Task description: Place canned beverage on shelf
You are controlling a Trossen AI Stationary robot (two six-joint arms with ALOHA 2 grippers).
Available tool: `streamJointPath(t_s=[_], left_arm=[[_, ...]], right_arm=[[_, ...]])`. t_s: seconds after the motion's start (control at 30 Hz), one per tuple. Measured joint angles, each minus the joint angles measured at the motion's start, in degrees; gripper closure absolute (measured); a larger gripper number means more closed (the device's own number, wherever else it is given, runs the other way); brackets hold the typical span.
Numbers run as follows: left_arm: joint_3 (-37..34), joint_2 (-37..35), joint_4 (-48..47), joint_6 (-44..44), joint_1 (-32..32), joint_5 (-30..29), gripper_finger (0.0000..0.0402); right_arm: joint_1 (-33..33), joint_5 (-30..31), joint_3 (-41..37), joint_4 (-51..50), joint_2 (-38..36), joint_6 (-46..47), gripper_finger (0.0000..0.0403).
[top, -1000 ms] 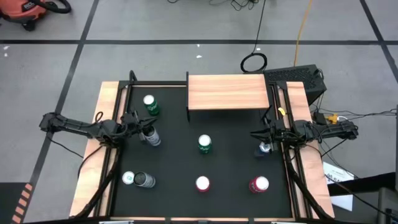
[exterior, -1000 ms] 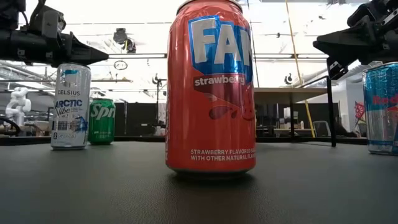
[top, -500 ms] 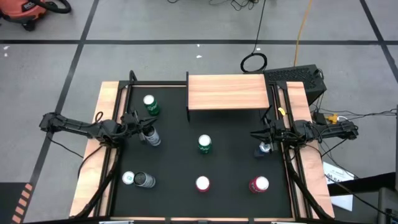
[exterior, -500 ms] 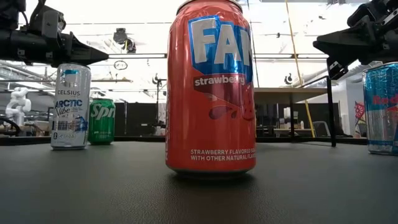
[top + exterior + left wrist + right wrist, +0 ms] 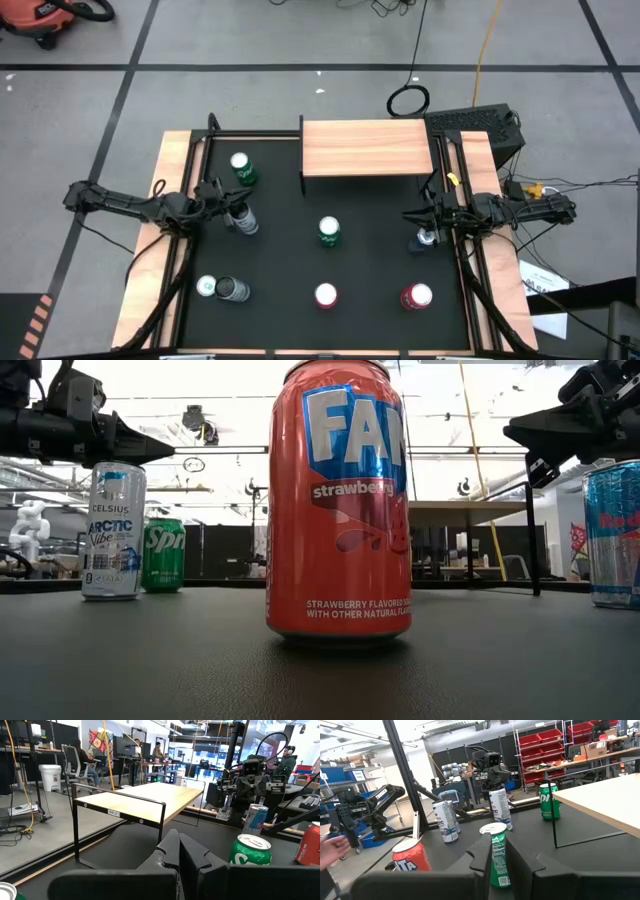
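The light-wood shelf (image 5: 365,148) on thin black legs stands at the table's far middle and is bare; it also shows in the left wrist view (image 5: 140,800). Several cans stand upright on the black table: a green one (image 5: 329,231) in the middle, a strawberry Fanta (image 5: 338,500) at the near middle, a red one (image 5: 416,296), a blue Red Bull (image 5: 425,240), a white Celsius (image 5: 240,218) and a green Sprite (image 5: 241,168). My left gripper (image 5: 215,195) is shut and empty above the Celsius. My right gripper (image 5: 412,214) hovers by the Red Bull, with a narrow gap between its fingers (image 5: 482,851).
Two more cans (image 5: 220,289) stand at the near left. Wooden rails (image 5: 150,270) run along the table's left and right sides. A person's hand (image 5: 332,847) shows beyond the table in the right wrist view. The black top between the cans is bare.
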Motion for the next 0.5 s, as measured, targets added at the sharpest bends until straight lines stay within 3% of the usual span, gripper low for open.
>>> streamJointPath(t_s=[0.2,0.5], left_arm=[[0.00,0.02,0.00,7.68,0.00,0.00,0.0402],[0.01,0.01,0.22,8.81,0.00,0.00,0.0402]], right_arm=[[0.00,0.18,0.02,0.04,-0.01,-0.01,0.0362],[0.01,2.87,0.00,0.07,0.01,-2.07,0.0362]])
